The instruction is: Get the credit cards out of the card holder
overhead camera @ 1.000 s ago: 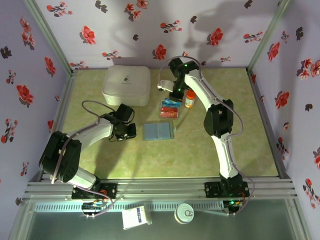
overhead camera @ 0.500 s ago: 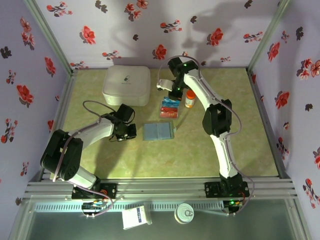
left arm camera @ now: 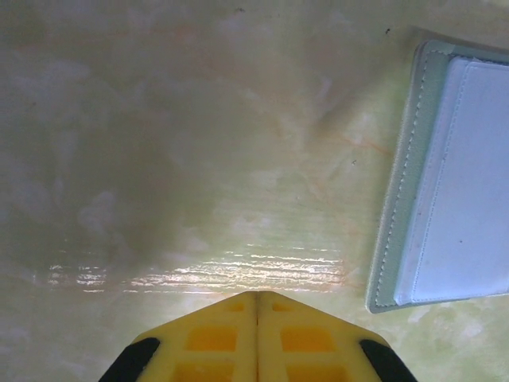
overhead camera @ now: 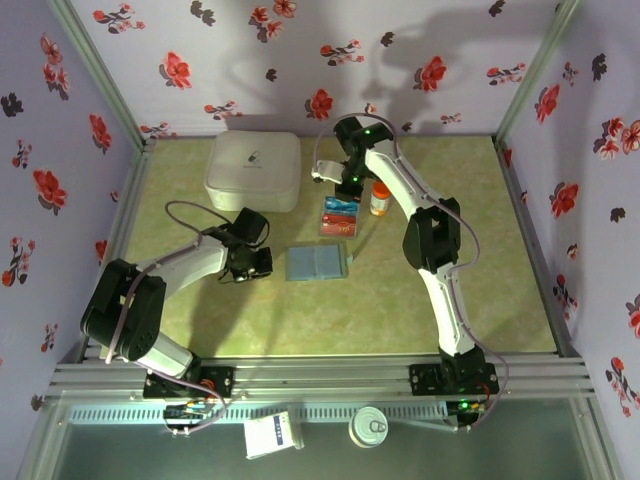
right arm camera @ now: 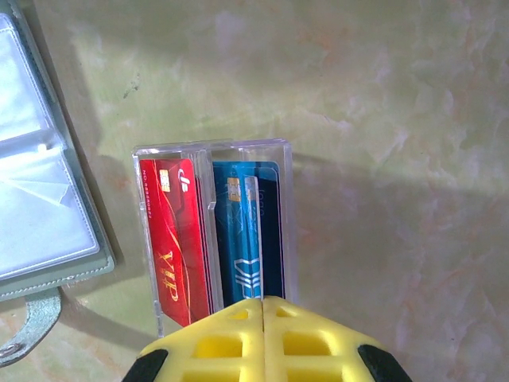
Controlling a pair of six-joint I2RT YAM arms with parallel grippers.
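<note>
Change: right arm has edged slightly back above the tray, left arm unmoved | Jaws: left gripper and right gripper both closed, empty | Cards: in tray, just beside holder | Holder: open flat, pockets look empty | Task: likely done
</note>
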